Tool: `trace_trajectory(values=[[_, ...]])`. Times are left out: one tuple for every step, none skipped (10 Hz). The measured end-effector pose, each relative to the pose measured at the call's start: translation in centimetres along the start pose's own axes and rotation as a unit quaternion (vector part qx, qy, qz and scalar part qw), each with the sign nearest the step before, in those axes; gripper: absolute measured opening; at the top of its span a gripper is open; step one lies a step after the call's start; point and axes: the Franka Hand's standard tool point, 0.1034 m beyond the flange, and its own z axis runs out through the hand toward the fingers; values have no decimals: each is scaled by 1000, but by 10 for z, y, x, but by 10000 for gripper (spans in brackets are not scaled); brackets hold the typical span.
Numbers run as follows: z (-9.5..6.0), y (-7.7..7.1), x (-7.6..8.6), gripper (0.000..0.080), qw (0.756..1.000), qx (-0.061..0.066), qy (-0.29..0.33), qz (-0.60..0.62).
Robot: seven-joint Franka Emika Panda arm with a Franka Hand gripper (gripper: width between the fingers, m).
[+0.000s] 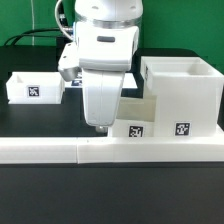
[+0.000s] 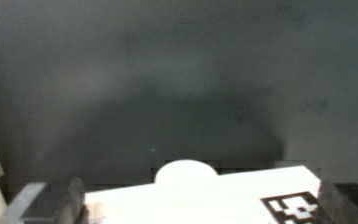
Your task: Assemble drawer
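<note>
Fingers (image 2: pixel 48 203) stand wide apart and empty, one either side of the knobbed tray (image 2: pixel 194 198) that lies just beside the housing (image 1: pixel 180 90), which I judge sets them to close on its walls; the second tray (image 1: pixel 35 88) waits well apart, untouched.

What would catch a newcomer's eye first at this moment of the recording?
The white robot arm fills the middle of the exterior view, low over a small white knobbed plastic tray, with its fingers spread wide to either side of it. A tall white box-shaped plastic housing stands at the exterior view's right; a second small white tray sits at its left.
</note>
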Motion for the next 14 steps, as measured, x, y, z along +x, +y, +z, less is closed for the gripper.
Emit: trace_trajectory(values=[[0,0,0,649,1000,0,0,0],[0,0,0,649,1000,0,0,0],[0,0,-1,649,1000,0,0,0],[-3,2,-2,649,1000,0,0,-4],[-6,4,-2,649,1000,2,-1,-2],[-7,4,0,649,1000,5,-2,2],[-8,5,2,649,1000,5,-4,11],[-9,5,4,649,1000,4,-5,24],[-9,4,5,649,999,4,-6,36],[-9,4,6,649,999,4,-9,52],[-9,4,6,649,998,4,-15,64],[-9,4,7,649,997,5,-17,69],[-9,3,6,649,997,6,-18,70],[-8,3,5,649,997,7,-18,70]])
